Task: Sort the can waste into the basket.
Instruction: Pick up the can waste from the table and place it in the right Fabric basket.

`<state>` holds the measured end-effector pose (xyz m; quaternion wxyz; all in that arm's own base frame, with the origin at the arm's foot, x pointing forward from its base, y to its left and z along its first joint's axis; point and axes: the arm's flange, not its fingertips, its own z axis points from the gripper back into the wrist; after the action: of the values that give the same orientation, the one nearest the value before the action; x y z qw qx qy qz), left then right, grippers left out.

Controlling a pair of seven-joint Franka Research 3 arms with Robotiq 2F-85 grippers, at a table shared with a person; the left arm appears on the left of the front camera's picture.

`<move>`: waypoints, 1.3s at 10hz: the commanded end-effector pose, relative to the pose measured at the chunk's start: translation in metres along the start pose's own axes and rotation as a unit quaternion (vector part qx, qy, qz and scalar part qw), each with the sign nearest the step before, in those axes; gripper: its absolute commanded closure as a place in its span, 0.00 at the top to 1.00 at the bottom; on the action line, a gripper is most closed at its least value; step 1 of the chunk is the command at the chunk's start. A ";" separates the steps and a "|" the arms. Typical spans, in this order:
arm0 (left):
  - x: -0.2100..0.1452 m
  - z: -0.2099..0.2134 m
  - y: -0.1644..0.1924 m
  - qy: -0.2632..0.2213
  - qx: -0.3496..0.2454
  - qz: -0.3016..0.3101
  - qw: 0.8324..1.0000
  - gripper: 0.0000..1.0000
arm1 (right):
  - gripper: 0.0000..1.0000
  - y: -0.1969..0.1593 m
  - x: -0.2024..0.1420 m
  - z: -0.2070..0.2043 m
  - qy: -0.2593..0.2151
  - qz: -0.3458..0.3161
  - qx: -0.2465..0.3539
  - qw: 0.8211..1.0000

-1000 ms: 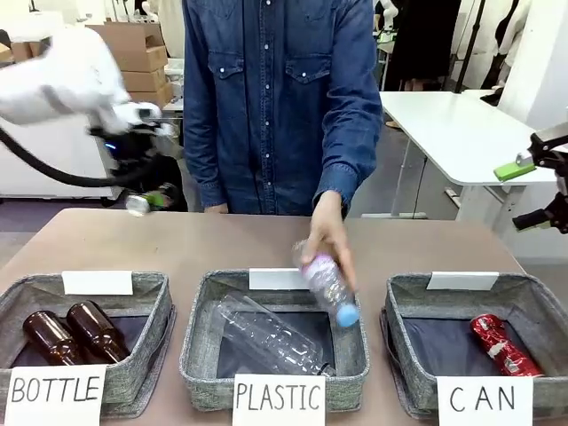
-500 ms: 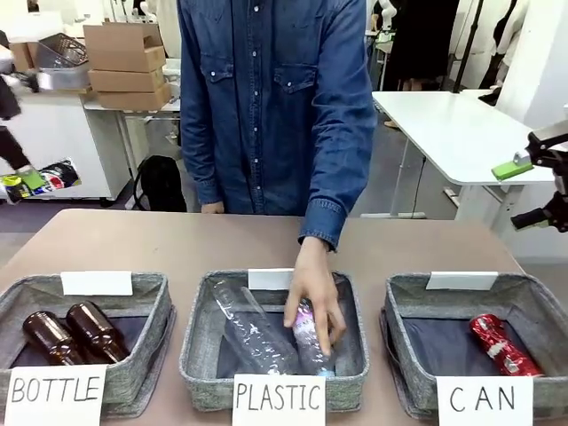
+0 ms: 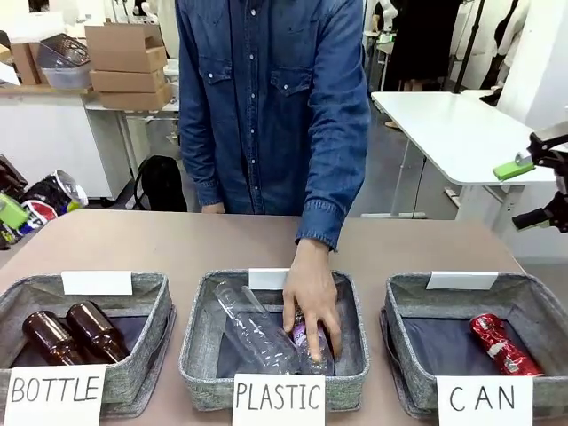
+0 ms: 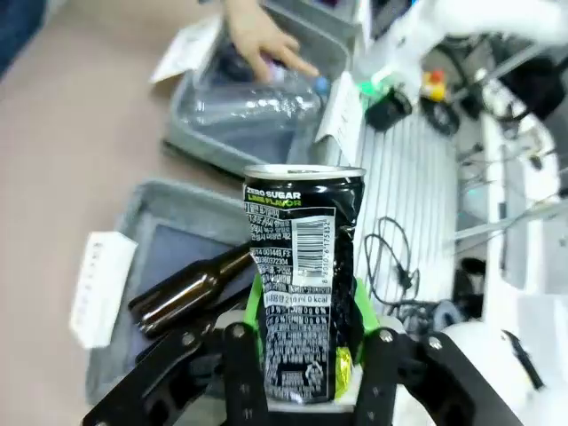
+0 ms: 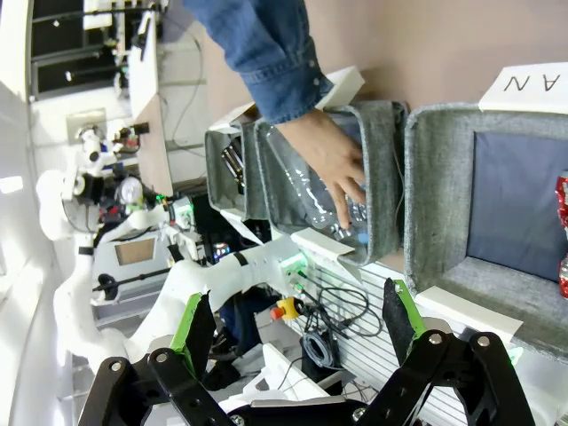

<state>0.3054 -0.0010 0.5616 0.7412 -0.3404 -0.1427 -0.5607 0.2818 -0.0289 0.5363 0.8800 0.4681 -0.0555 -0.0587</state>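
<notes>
CAN basket [image 3: 532, 306]: landmark; nearest the camera at the bench's right end, third in a row of three grey woven baskets, paper sign on its front wall.
Red can [image 3: 503, 345]: lies on its side on the CAN basket's dark floor, toward its right wall. Crumpled, red with white marks. Judged already sorted.
PLASTIC basket [image 3: 197, 342]: just left of the CAN basket. A person's hand [image 3: 311, 297] presses a clear bottle with a purple label down beside another clear bottle, likely the person's own share of the sorting.
BOTTLE basket [image 3: 146, 306]: two baskets left of the CAN basket; two brown glass bottles lie in it.
Left gripper [image 4: 306, 333]: well left of the CAN basket, past the BOTTLE basket at the bench's left edge. Clamped around the black can [image 4: 304, 275], green pads on its lower half so the body stands clear above the fingers for release.
Black can, look: dented, silver top rim, "ZERO SUGAR" print and barcode. Judged still to be carried across to the CAN basket.
Right gripper [image 5: 297, 324]: above and beyond the CAN basket's right side, spread wide, holding nothing.
</notes>
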 end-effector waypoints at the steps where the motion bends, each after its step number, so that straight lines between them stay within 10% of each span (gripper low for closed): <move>1: 0.016 -0.020 -0.044 0.053 0.072 -0.067 0.994 0.00 | 1.00 -0.002 0.000 0.000 0.001 0.009 -0.003 1.000; 4: 0.015 -0.045 -0.081 0.099 0.113 -0.196 0.969 0.00 | 1.00 -0.002 0.000 0.000 0.001 0.009 -0.003 1.000; 5: 0.030 -0.030 -0.076 0.083 0.078 -0.112 0.987 0.00 | 1.00 -0.002 0.000 0.000 0.001 0.009 -0.003 1.000; 11: 0.030 -0.030 -0.076 0.083 0.078 -0.112 0.987 0.00 | 1.00 -0.002 0.000 0.000 0.001 0.009 -0.003 1.000; 12: 0.026 -0.034 -0.073 0.083 0.075 -0.115 0.987 0.41 | 1.00 -0.002 0.000 0.000 0.001 0.009 -0.003 1.000; 13: 0.032 -0.056 -0.083 0.081 0.056 -0.122 0.988 0.41 | 1.00 0.000 0.000 0.000 0.000 0.000 0.000 1.000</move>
<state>0.2380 -0.0596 0.5751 0.6987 -0.2204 -0.1557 -0.6626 0.2819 -0.0290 0.5361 0.8800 0.4681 -0.0551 -0.0590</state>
